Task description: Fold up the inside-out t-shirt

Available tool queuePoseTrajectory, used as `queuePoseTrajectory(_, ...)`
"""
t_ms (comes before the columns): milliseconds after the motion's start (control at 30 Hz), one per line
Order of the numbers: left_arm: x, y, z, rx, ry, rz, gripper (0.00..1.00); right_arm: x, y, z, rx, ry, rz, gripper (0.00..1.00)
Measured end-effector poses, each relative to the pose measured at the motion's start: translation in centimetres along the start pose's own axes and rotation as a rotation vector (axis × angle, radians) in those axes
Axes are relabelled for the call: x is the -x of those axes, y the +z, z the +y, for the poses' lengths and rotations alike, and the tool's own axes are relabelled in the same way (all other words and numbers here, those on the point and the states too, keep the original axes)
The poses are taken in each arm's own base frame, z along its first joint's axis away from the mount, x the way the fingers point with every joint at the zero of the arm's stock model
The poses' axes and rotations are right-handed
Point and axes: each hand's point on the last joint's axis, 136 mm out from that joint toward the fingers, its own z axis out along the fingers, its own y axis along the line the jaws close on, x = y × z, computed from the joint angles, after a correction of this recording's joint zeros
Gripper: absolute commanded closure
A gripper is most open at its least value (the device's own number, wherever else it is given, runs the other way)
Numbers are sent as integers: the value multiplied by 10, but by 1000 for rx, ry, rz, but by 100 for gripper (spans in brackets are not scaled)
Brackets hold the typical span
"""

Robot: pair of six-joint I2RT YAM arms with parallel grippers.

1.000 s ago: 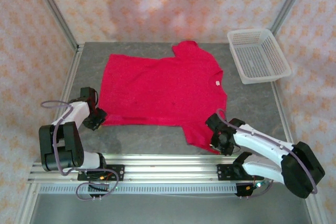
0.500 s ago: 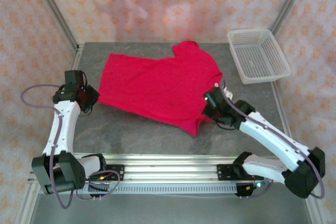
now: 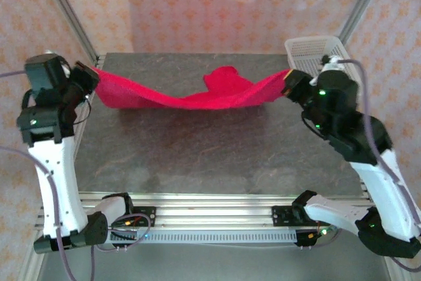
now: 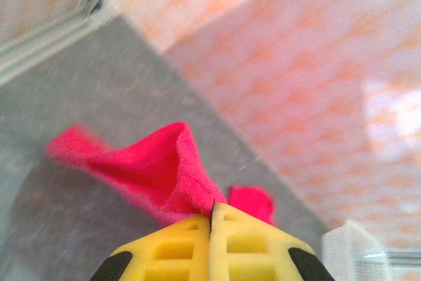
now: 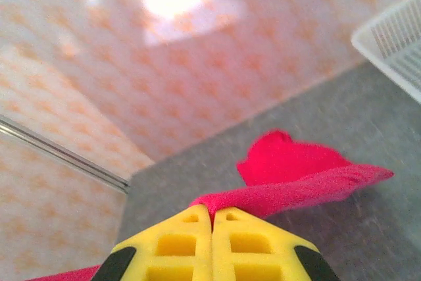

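You have the inside-out t-shirt (image 3: 197, 97) off the worktop (image 3: 197, 156) and strung between the two arms, so this looks like the carrying part of a fold or a re-lay, not the pick-up and not the release. Your left pincer (image 3: 89, 74) is pressed together on one end of the red cloth at the far left corner of the worktop. In the left wrist view its yellow fingers (image 4: 177, 245) meet with the fabric pinched between them. Your right pincer (image 3: 289, 78) is likewise clamped on the other end, just beside the white mesh basket (image 3: 309, 44), and the right wrist view shows cloth running out from between its closed fingers (image 5: 177, 245). The shirt hangs as a narrow band that sags in the middle, with a bunched lobe of cloth rising near the centre. You cannot tell from here whether the lowest part of the sag brushes the worktop. Nothing is folded flat yet, so most of the task seems to lie ahead. The next move probably calls for parting both pincers and closing them again for a fresh grip, so the cloth can be held high and spread between the arms.
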Motion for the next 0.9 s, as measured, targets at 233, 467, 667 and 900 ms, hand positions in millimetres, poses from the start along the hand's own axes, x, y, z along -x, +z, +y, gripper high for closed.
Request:
queuePoseTrajectory(233,50,-127,-58,-243,26,-304,100,82,-95,17,160,12,-217,100)
queuePoseTrajectory(467,66,-167,-78,-337,39,-409,100,137,-149,17,173,-3,-406,100)
queuePoseTrajectory(667,65,-74,-66,-231,25,-283,100,152,-109,27,14,-122,-460,100)
queuePoseTrajectory(900,24,85,-7,-20,-12,-34,100,123,12,24,-229,-313,-385,100)
